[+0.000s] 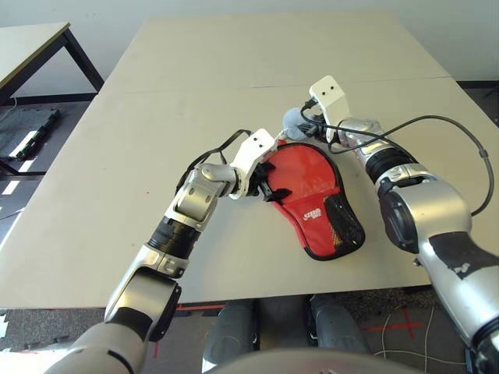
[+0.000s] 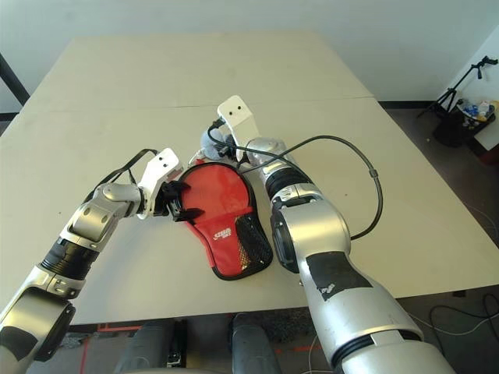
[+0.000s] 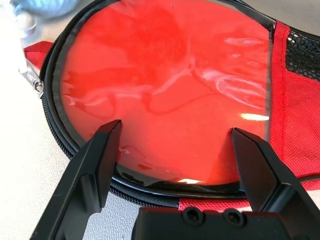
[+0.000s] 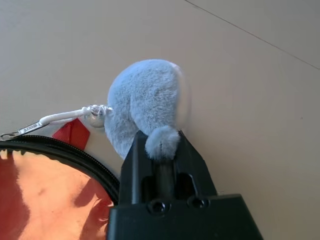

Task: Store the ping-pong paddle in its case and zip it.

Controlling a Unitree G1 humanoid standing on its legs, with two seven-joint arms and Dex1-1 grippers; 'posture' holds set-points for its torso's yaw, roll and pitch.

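Two silver arms meet over a wide pale wooden table [image 1: 156, 117], largest thing in view. Near its middle lies the paddle-shaped red fabric case [image 1: 316, 199] with white logo, black mesh patch at the narrow near end and black zip edging; round end points far. Inside it sits the ping-pong paddle [image 3: 170, 90], its round red rubber face glossy and showing through the clear plastic window of the round end; handle is hidden, probably under the mesh end. So paddle is stowed, zip not yet closed.

Left gripper [image 1: 273, 187] rests at the left edge of the case, black fingers [image 3: 97, 165] spread wide over the paddle's rim, gripping nothing. Right gripper [image 1: 306, 123] is at the far round end, jaws clamped tight on a small pale grey-blue fluffy pom-pom [image 4: 145, 105]. A thin white cord [image 4: 62, 116] runs from the pom-pom to a small metal zip pull [image 4: 20, 131] at the black zip track.

Step in hand, as I read it: pulling the zipper by its charm. To do it well: drag along the curve of the track, not away from it, keep the cord taut and low, go steady so the fluff doesn't slip out. Left gripper should press down or pinch the case edge so it doesn't slide with the pull.
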